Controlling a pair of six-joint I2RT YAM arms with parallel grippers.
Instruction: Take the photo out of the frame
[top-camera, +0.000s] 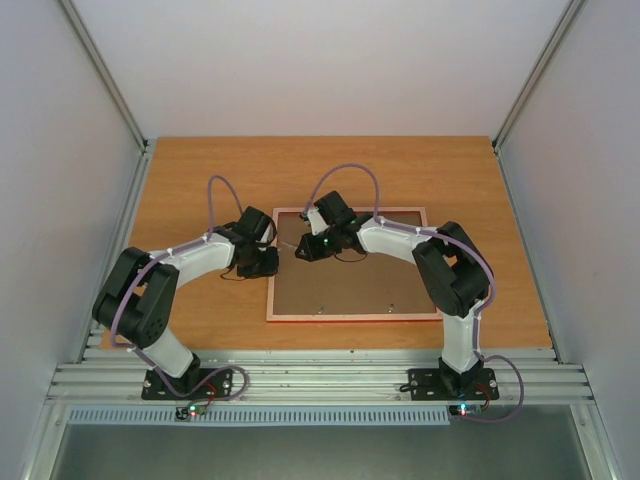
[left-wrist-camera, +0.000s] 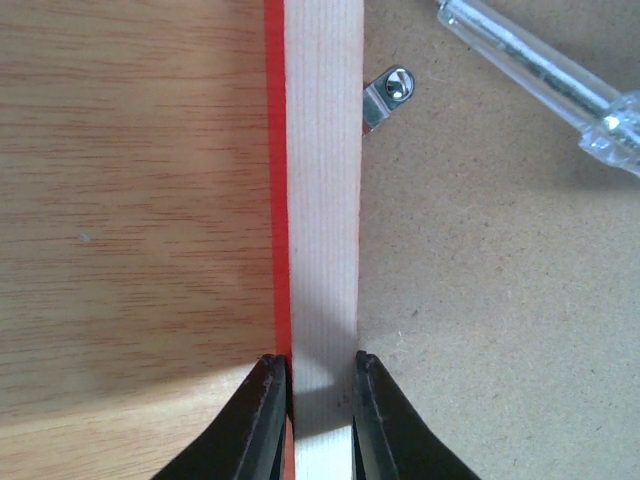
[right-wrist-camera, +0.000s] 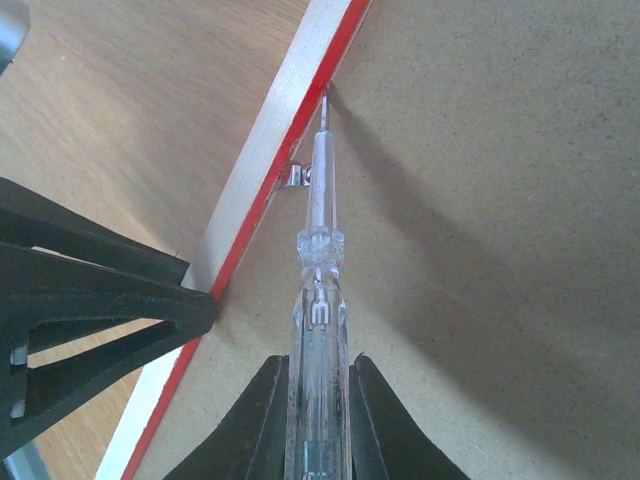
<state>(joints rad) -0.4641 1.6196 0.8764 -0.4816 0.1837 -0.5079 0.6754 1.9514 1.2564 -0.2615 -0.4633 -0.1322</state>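
Near edge: L arm (top-camera: 150, 300) bends out left, R arm (top-camera: 455, 275) out right, and both reach in twd mid-table (top-camera: 200, 170).

Frame (top-camera: 350, 317) lies flat and face down just past the bases. Its brown board (top-camera: 350, 285) is up, w/ red showing only as a thin line round the edge. Photo hidden; only the back shows.

L gripper (left-wrist-camera: 317, 372) is at the frame's left side, pinched shut on the pale wood strip. One of its fingers (left-wrist-camera: 262, 420) sits on the outer red edge, the other on the inner edge by the board.

Further along that strip a small metal tab (left-wrist-camera: 385, 95) w/ a screw sits on the board. It's tilted, its end meeting the strip's inner edge.

R gripper (right-wrist-camera: 318, 370) comes in from the right over the board, near the frame's far-left corner. It's clamped on a clear-handled screwdriver (right-wrist-camera: 320, 250). The shaft runs low over the board, pointing away from the gripper and passing just beside the tab. The tip is at the seam btwn board and strip, just past the tab; can't tell if it's actually in the gap.

The two grippers are near each other but apart.

Past the frame's far side the table runs on to the white back wall (top-camera: 320, 60).
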